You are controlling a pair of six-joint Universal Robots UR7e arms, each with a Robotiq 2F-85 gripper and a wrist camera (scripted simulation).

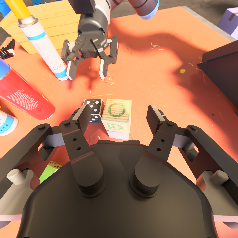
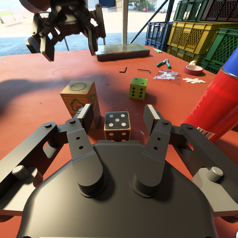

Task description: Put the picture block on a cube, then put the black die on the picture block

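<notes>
The orange desk [image 2: 38,115] carries everything. On it a red can [image 2: 211,108] lies at 3 o'clock in the right wrist view. The picture block [image 2: 78,97] rests on a pale cube [image 1: 119,136], with the black die [image 2: 117,125] just beside it and a green die [image 2: 138,88] at 1 o'clock. The left pincer [image 1: 115,115] and the right pincer [image 2: 118,115] are both spread wide, and each one holds nothing.
</notes>
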